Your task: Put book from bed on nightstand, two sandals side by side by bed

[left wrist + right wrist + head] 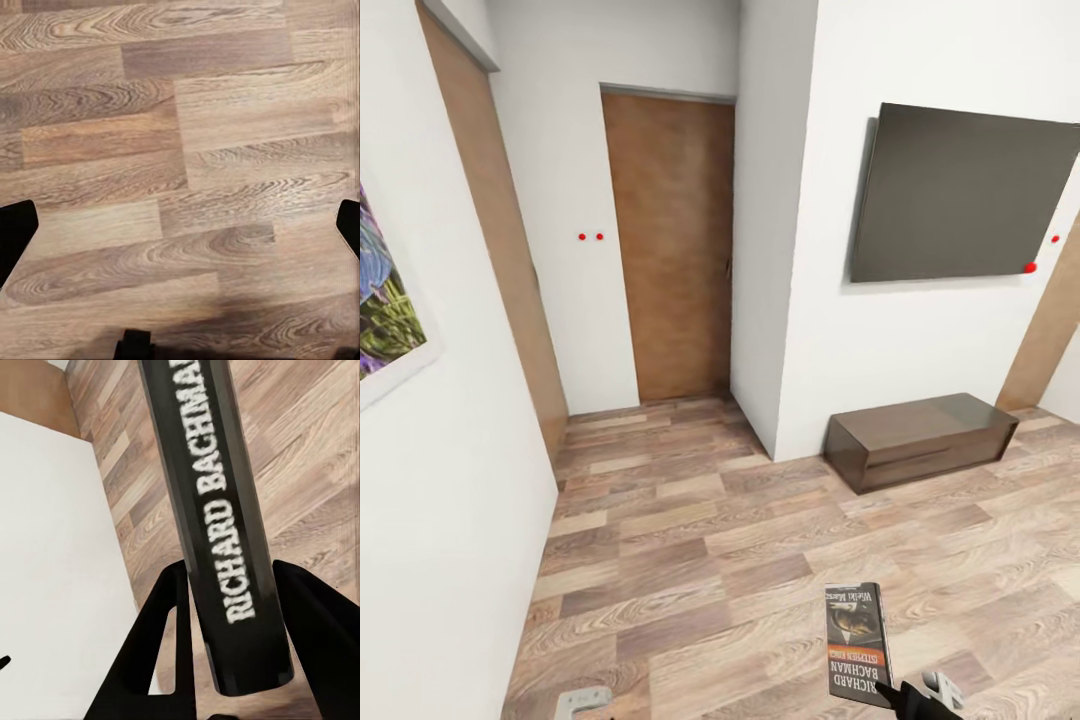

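— Over on the left: a purple flower picture (385, 300) on the white wall, then a brown wooden door (672, 250). Left gripper (180, 225) spread wide, holding nothing, above the brown-grey wood-plank floor (680, 540).

— And further right?

— A long low dark-wood sideboard (922, 438) under a flat dark wall screen (960, 195). Down low, right gripper (225, 607) pinched tight on the thin dark paperback book (857, 640).

— Any words on it?

— "RICHARD BACHMAN" in white, clear on the spine. "STEPHEN KING" smaller, hard to read.

— Which step?

— Probably carrying the book. Next: find a nightstand, not that sideboard, and set it down flat.
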### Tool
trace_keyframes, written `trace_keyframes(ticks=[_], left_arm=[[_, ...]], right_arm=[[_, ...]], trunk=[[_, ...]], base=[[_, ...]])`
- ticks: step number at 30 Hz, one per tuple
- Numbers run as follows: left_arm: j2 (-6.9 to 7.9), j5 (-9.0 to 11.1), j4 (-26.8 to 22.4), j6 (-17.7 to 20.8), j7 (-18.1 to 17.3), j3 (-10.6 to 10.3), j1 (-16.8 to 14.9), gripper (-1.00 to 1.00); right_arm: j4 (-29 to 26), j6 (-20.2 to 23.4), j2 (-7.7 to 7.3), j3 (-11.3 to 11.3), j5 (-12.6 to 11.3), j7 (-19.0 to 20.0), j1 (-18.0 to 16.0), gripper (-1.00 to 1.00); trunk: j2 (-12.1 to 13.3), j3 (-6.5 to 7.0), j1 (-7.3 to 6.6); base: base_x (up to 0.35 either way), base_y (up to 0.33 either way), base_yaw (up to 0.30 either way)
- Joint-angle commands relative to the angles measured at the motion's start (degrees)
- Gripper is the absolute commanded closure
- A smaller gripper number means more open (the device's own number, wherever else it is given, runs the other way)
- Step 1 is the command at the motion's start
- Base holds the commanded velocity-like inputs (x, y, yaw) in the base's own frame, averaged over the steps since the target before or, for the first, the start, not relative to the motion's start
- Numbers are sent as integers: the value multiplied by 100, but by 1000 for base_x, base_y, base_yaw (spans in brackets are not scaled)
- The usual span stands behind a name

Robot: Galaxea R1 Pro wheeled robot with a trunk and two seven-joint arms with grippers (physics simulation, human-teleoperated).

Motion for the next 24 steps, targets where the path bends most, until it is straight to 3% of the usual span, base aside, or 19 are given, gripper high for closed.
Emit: trace_keyframes(ticks=[1, 9, 19, 24], left_arm=[[1, 42, 6, -15, -27, 35, -4, -100], [1, 41, 5, -15, -27, 35, -4, -100], [1, 42, 6, -15, -27, 35, -4, -100], [1, 42, 6, -15, -27, 35, -4, -100]], right_arm=[[-1, 60, 0, -9, -62, 20, -8, 100], [-1, 62, 0, -9, -62, 22, -8, 100], [-1, 58, 0, -11, -62, 17, -7, 100], [-1, 58, 0, -10, -62, 18, -6, 100]], trunk=[[-6, -8, 4], [-6, -8, 4], [-6, -8, 4], [-6, -8, 4]], base=[[290, 0, -300], [228, 0, -300], [60, 0, -300], [240, 0, -300]])
